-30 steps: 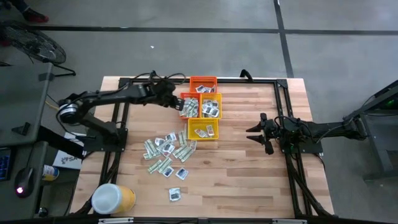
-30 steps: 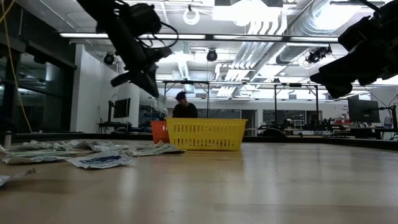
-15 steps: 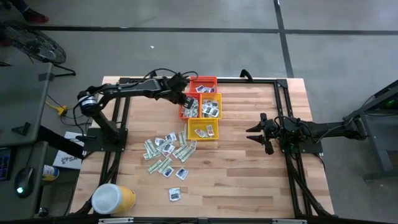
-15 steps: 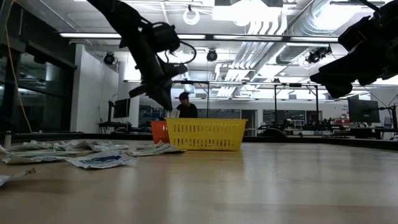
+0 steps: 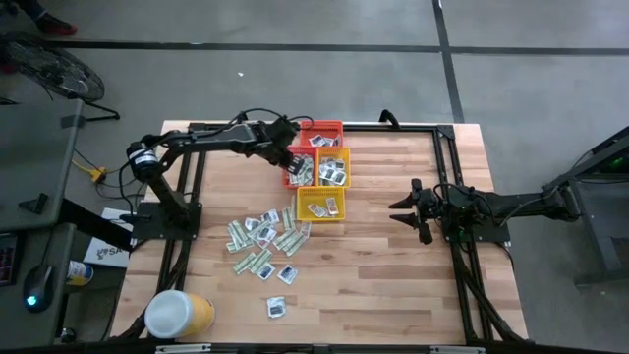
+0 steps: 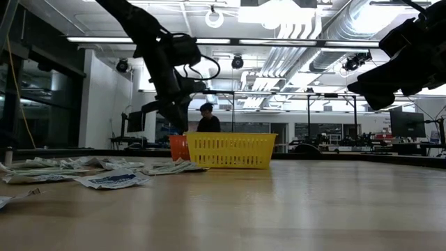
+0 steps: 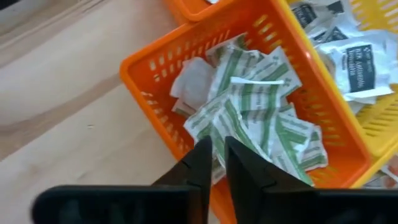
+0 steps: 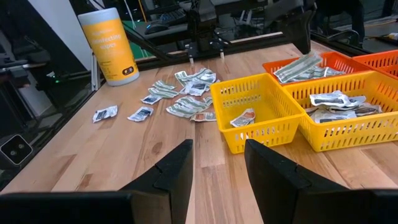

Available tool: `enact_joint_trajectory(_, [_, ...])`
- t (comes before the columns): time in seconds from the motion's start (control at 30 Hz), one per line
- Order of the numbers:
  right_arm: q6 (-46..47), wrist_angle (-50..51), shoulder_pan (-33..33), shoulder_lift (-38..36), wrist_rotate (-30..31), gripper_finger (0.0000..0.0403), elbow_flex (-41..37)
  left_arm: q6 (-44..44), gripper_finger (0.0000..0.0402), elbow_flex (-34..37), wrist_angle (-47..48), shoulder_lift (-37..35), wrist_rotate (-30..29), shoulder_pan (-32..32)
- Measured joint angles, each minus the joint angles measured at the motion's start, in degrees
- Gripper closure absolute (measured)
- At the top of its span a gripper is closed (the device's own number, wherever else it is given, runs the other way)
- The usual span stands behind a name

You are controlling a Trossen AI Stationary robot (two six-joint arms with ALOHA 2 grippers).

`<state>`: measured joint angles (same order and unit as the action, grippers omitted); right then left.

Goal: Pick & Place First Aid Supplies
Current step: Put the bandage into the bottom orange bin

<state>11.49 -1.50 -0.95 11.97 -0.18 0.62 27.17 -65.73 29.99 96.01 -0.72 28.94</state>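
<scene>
My left gripper (image 5: pixel 293 155) hangs just above the orange basket (image 7: pixel 143 59), fingers pointing steeply down over its near-left corner. The basket holds a heap of green-and-white strips (image 7: pixel 261 106). The fingertips (image 7: pixel 218 152) stand a narrow gap apart, and I see nothing between them. More first aid supplies (image 5: pixel 263 241) lie loose on the wood, nearer the front. White packets with dark marks (image 7: pixel 357 59) fill the neighbouring yellow basket (image 5: pixel 334 167). My right gripper (image 5: pixel 401 213) waits open at the table's right, clear of everything.
Another orange basket (image 5: pixel 321 133) stands at the far edge and a second yellow one (image 5: pixel 320 205) nearer the front, all close together. A yellow tub with a white lid (image 5: pixel 179 315) stands at the front left corner. Bare wood lies between the baskets and my right gripper.
My left gripper has gone toward the table's right edge and down, ending over the orange basket, and its wrist has rolled a little. A pale strip that hung below its fingers in the low view a second ago no longer shows there.
</scene>
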Motion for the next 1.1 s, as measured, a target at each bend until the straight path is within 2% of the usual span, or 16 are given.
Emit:
enact_joint_trajectory(0.23, [0.02, 0.00, 0.00, 0.00, 0.02, 0.0263, 0.00, -1.74, 0.0280, 0.00, 0.92, -0.05, -0.88, -0.06])
enact_joint_trajectory(0.37, [0.01, 0.00, 0.00, 0.00, 0.01, 0.0263, 0.00, -1.86, 0.0254, 0.00, 2.71, -1.94, -0.88, -0.18])
enact_joint_trajectory(0.53, [0.00, 0.00, 0.00, 0.00, 0.02, 0.0263, 0.00, -0.32, 0.0250, 2.10, 5.49, -7.03, -0.95, -0.87])
enact_joint_trajectory(0.8, [0.00, 0.00, 0.00, 0.00, 0.02, 0.0263, 0.00, 5.16, 0.0250, 14.03, 5.77, -18.01, 1.78, -4.35])
enact_joint_trajectory(0.97, [0.00, 0.00, 0.00, 0.00, 0.00, 0.0263, 0.00, 14.13, 0.0250, 22.64, -1.47, -22.74, 4.68, -8.78])
enact_joint_trajectory(1.1, [0.00, 0.00, 0.00, 0.00, 0.02, 0.0263, 0.00, 22.53, 0.0250, 28.40, -10.44, -23.24, 6.20, -12.05])
